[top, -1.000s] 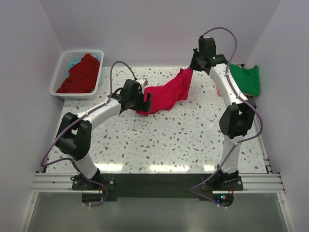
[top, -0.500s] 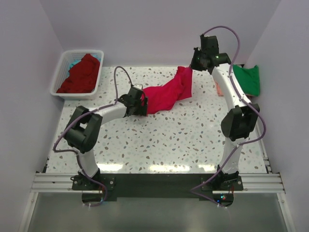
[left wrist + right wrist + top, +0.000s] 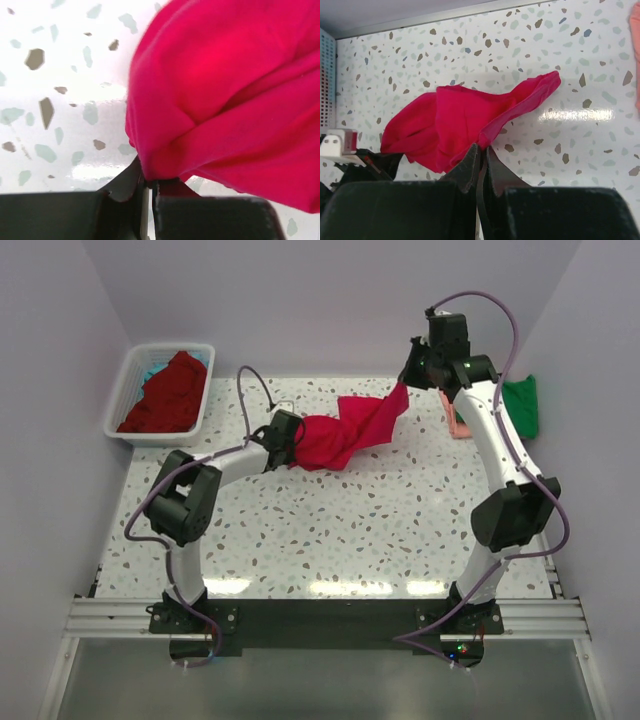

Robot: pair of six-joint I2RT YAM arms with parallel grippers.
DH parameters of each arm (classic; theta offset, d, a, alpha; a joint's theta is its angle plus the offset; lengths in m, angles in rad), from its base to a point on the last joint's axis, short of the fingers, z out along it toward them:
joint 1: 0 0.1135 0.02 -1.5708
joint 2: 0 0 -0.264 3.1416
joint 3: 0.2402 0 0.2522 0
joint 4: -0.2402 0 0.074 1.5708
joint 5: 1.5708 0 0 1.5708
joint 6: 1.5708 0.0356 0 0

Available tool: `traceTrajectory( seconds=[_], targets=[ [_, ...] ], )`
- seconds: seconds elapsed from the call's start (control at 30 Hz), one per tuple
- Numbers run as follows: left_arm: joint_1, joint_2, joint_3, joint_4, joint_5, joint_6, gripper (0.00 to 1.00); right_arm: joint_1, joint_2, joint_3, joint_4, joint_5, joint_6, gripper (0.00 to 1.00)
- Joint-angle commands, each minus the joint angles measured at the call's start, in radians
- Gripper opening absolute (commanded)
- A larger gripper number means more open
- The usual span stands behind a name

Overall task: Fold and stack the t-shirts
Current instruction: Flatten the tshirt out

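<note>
The left gripper (image 3: pixel 296 443) is clamped on one bunched end of the crimson-pink t-shirt (image 3: pixel 345 432). The right gripper (image 3: pixel 403 390) pinches the other end, its jaws closed on a fold. The shirt's long axis runs between them, slanting from near-left to far-right.

The back wall (image 3: pixel 330 300) stands close behind the right gripper, and the speckled tabletop (image 3: pixel 350 530) spreads wide toward the arm bases.

Five shirts show:
- the held one;
- a dark red shirt (image 3: pixel 165 395) over a teal shirt (image 3: pixel 152 371) in the single white basket (image 3: pixel 117 392), left of the left gripper;
- a green shirt (image 3: pixel 522 405) and a salmon-pink shirt (image 3: pixel 455 422), right of the right gripper.
</note>
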Motion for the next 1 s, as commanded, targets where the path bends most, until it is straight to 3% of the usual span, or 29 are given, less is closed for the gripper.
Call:
traceTrajectory(
  seconds=[0.0, 0.37, 0.97],
  targets=[
    [0.026, -0.122, 0.084, -0.002, -0.098, -0.008, 0.00, 0.004, -0.074, -0.014, -0.014, 0.016, -0.004, 0.00],
    [0.093, -0.262, 0.265, -0.121, -0.224, 0.012, 0.00, 0.003, -0.143, 0.026, -0.037, 0.058, -0.016, 0.00],
    [0.150, -0.314, 0.553, -0.157, -0.413, 0.268, 0.00, 0.003, -0.286, 0.105, -0.037, 0.138, -0.022, 0.00]
  ],
)
